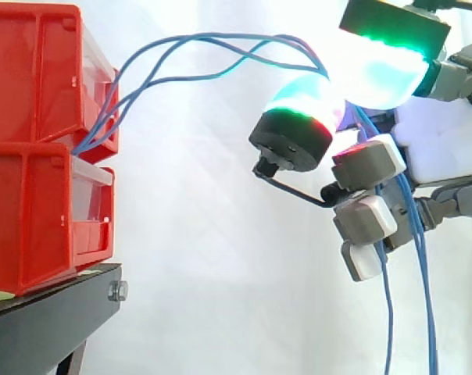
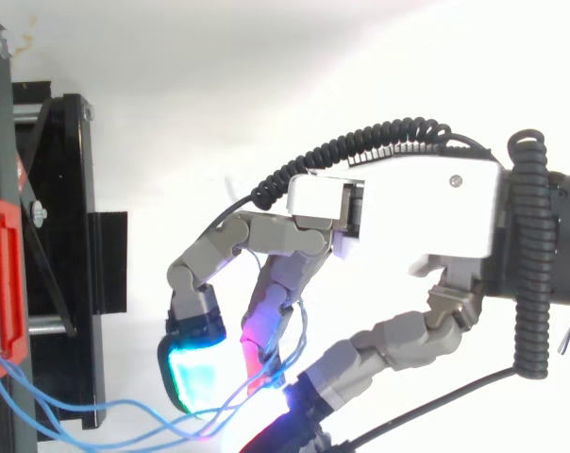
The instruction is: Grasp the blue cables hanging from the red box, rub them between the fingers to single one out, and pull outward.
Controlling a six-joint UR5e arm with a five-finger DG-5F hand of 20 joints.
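The hand point(image 1: 443, 148) is reaching in from the right in the side view, its fingers point(image 1: 298, 125) curling inward with their pads glowing cyan, green and red. Seen from above, the hand point(image 2: 427, 208) is bending its fingers point(image 2: 195, 363) down and toward the thumb, and the pads are pressing together around the blue cables point(image 1: 220, 34), pinching them rather than spreading. Below the pinch, the loose ends of the cables are hanging straight down past the lower fingers toward the bottom edge of the side view. From the pinch the cables are arching up and leftward in a slack bundle, separating into a few strands in mid-air, then dropping toward the upper red box point(image 1: 33, 70). They are entering at its lower front corner, apparently at the seam where it is sitting on the lower red box point(image 1: 33, 211), though the exact opening is hard to make out. Both boxes are standing stacked on the black stand point(image 1: 48, 320), well apart from the hand. The white curtain point(image 1: 205, 234) is hanging behind everything.
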